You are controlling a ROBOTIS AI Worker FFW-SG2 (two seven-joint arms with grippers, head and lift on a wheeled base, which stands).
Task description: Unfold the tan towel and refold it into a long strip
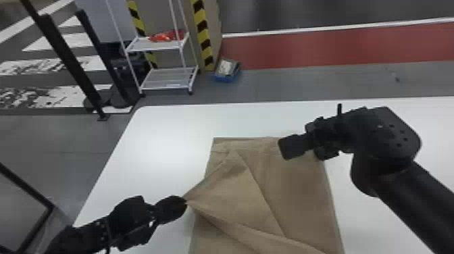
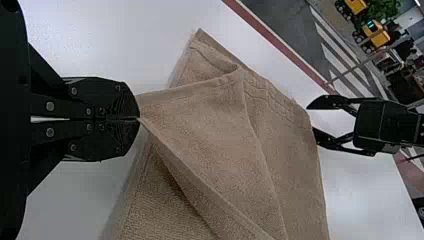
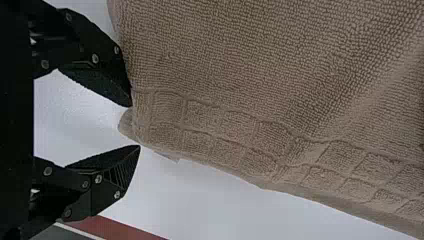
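Left gripper [image 1: 184, 202] angled inward, fingers pinching tan towel [image 1: 304, 196]; right gripper [image 1: 302, 150] at far right corner, fingers wide; white table [image 1: 162, 135] beneath; 2-shelf cart [image 1: 169, 78], red floor strip [image 1: 321, 49] beyond.

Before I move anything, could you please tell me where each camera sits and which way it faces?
Head view: on the head, facing forward and down at the tan towel on the white table; left arm and right arm show.
Left wrist view: on the left wrist, facing across the towel past the left gripper, shut on its corner.
Right wrist view: on the right wrist, facing the towel's patterned border past the open right gripper.
Head and left wrist views share both grippers.
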